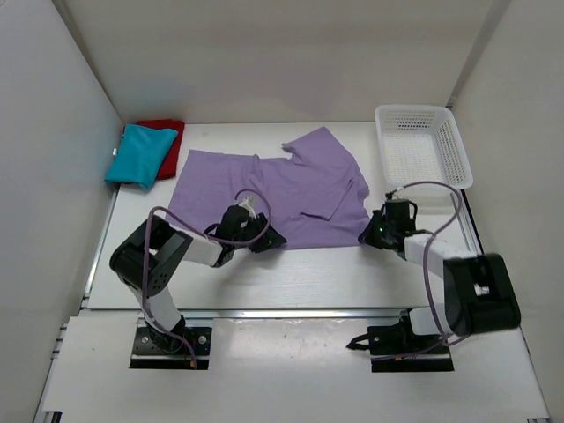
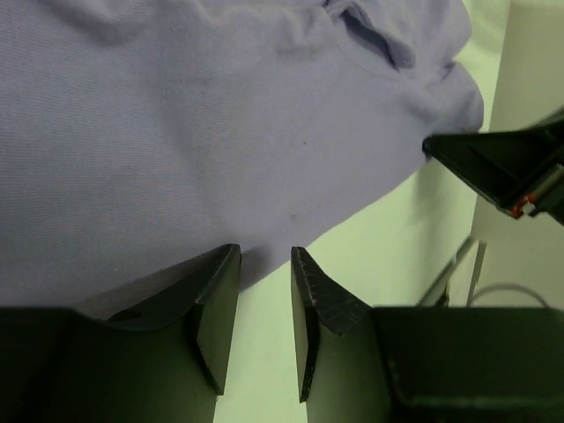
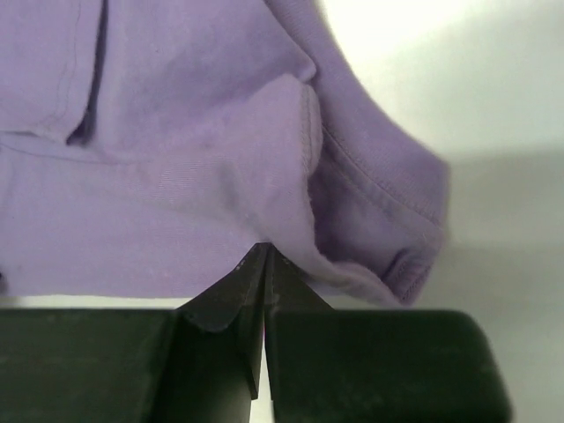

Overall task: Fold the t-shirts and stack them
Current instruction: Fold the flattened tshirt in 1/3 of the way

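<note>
The left gripper's jaws stand a little apart, their tips at the near hem of the lavender shirt, with bare worktop showing in the gap. The right gripper's jaws are pressed together at the shirt's near right corner; whether any cloth is caught between them cannot be told. The shirt lies spread across the middle of the worktop, rumpled along its right side. At the far left corner the teal shirt lies folded, overlapping the red shirt. At the far right corner stands the white mesh basket, its mesh floor in plain view.
</note>
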